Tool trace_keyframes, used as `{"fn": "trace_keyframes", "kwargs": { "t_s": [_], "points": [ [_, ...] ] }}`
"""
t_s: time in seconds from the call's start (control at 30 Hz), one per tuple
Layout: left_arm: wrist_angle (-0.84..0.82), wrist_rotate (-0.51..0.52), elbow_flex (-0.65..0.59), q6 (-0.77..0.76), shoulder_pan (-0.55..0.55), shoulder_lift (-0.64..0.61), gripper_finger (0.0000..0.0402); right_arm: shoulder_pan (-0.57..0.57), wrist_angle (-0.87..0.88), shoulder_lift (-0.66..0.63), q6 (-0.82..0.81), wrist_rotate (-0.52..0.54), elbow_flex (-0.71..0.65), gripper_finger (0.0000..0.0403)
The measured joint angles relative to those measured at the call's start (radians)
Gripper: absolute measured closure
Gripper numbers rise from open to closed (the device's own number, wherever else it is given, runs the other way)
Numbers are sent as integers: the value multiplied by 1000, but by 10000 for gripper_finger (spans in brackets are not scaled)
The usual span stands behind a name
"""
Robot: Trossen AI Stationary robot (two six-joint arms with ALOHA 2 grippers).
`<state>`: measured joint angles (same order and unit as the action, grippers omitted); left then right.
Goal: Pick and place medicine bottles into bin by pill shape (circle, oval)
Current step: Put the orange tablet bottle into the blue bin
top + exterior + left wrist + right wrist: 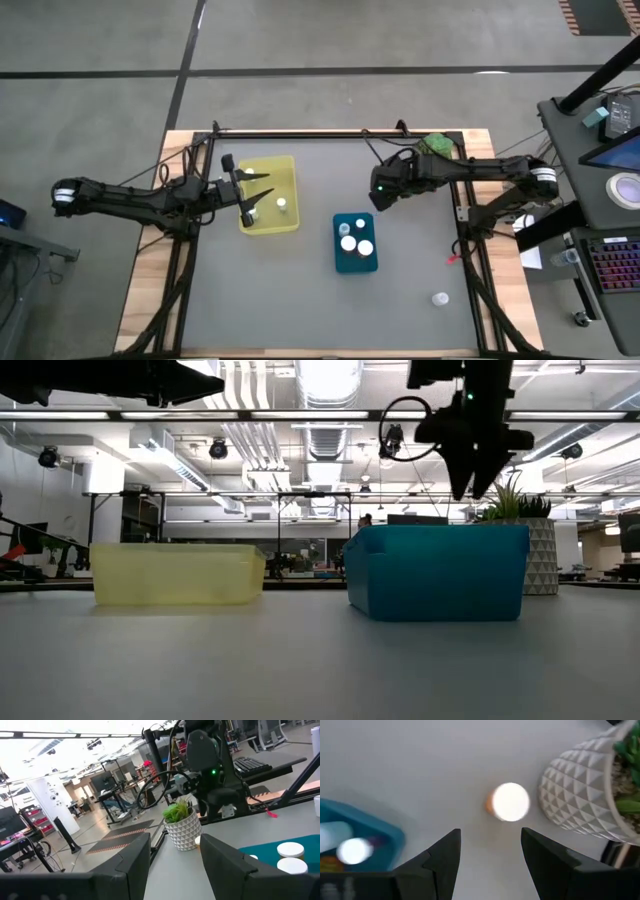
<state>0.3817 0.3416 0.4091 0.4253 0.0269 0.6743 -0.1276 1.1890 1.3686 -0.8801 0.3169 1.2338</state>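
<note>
The table (pixel 320 290) is lit evenly from overhead, with only faint shadows cast. In the low view, ceiling light strips (pixel 320 415) are blown out and the arms are reduced to silhouettes. A bottle cap (pixel 510 801) is glared to plain white (its edges blurred) in the right wrist view, where the blue bin (pixel 365 832) is smeared.

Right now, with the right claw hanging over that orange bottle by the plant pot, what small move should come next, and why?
Probably a straight descent. The right claw is open and empty, above the orange bottle, which stands on the table apart from the plant pot. Lowering would bring the fingers around its white cap, though the pot sits near one side.
</note>
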Motion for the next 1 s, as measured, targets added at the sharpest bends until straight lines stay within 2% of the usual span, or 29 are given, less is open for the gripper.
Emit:
{"fn": "trace_keyframes", "kwargs": {
  "t_s": [0.37,0.47,0.6,0.83,1.0],
  "points": [
    [2,0,0,0,0,0,244,17,-30,-48,85,25,-113,202],
    [3,0,0,-8,0,1,244,37,-77,-93,83,25,-171,202],
    [44,0,0,-100,0,29,244,72,-187,-181,89,64,-275,202],
    [227,0,15,-217,0,190,244,127,-410,-361,155,179,-425,202],
    [237,4,100,-257,0,315,244,120,-453,-452,133,183,-468,202]
  ]
}}
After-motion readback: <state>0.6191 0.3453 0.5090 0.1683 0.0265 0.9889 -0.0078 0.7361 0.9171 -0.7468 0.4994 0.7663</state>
